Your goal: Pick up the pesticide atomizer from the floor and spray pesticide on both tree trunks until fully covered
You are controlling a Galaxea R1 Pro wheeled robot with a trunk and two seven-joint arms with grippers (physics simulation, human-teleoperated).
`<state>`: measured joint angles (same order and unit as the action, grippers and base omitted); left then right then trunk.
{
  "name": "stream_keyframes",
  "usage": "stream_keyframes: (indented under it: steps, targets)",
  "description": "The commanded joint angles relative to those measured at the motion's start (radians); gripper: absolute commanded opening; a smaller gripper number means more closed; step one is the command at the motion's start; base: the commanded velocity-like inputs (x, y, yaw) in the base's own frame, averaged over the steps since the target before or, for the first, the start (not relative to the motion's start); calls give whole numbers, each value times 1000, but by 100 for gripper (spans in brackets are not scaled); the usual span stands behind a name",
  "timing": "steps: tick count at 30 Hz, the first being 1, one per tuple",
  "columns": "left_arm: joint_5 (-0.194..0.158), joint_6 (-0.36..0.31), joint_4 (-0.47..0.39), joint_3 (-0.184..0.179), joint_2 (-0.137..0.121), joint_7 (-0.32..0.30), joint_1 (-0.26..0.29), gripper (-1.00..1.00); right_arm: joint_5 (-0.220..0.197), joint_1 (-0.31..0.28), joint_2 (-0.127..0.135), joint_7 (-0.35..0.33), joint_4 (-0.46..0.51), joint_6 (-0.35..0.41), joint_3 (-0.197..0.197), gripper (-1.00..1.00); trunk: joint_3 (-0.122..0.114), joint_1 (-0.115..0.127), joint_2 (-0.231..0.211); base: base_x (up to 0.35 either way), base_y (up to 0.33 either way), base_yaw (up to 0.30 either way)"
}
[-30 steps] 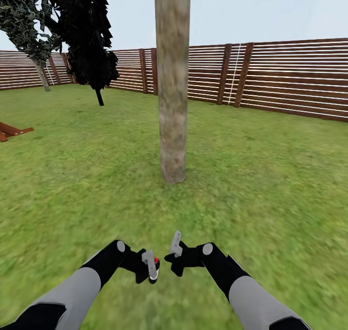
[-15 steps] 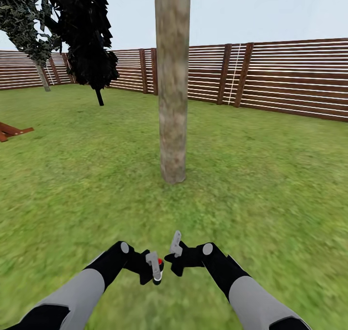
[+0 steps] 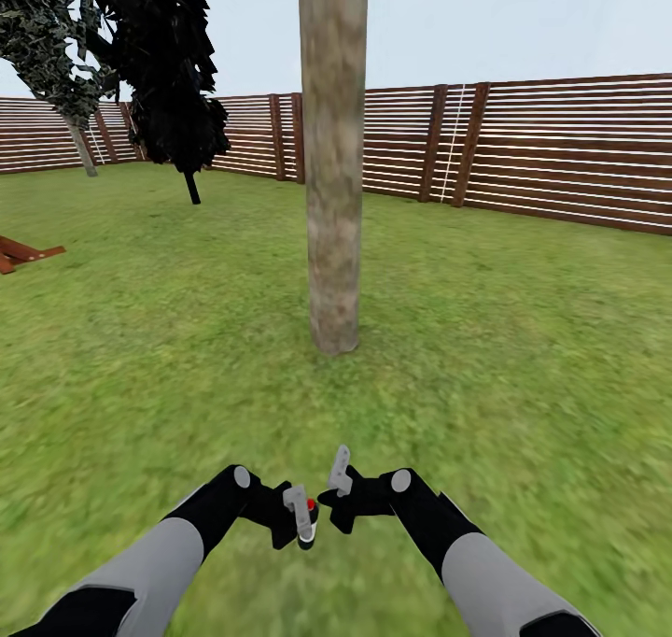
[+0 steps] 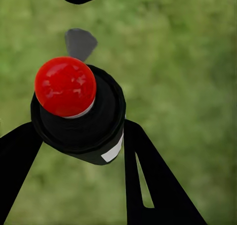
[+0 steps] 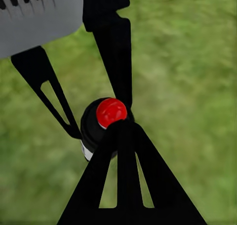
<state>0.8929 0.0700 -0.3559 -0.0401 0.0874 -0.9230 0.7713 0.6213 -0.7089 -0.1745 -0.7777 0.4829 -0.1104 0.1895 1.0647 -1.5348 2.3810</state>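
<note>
Low over the lawn [image 3: 523,357], my left gripper [image 3: 301,517] clasps the pesticide atomizer [image 4: 79,111]; my right gripper [image 3: 338,474], closed, could knock it loose.

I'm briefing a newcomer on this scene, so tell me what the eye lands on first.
The thick mottled tree trunk dominates, rising dead centre from the lawn straight ahead of the robot. Low in the head view, the left claw is shut on the pesticide atomizer, whose bright red tip stands out against the green. The right claw sits close beside it, and a brown slatted fence closes off the background.
</note>
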Motion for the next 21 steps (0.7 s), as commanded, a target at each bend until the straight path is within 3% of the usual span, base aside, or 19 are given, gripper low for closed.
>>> stream_keyframes:
  steps: [1, 4, 6, 17, 19, 21]
  targets:
    - [-4, 1, 0, 0, 0, -1, 0, -100, 0, 0, 0, 0, -1, 0, 0, -100, 0, 0, 0, 0, 0, 0]
    - [-53, 4, 1, -2, 0, -2, 0, -100, 0, 0, 0, 0, -1, 0, -1, -100, 0, 0, 0, 0, 0, 0]
    - [-66, 4, 1, -3, -1, -2, -1, -100, 0, 0, 0, 0, -1, 0, -1, -100, 0, 0, 0, 0, 0, 0]
    - [-67, 5, 6, -12, -7, 0, -1, -100, 0, 0, 0, 0, -1, 0, -1, -100, 0, 0, 0, 0, 0, 0]
    - [-60, 3, 8, -16, -25, 2, -6, -100, 1, 0, 0, 0, 0, 0, -1, -100, 0, 0, 0, 0, 0, 0]
    - [-58, 2, 5, -18, -62, 4, -9, -100, 1, 0, 0, 0, 0, 1, -1, -100, 0, 0, 0, 0, 0, 0]
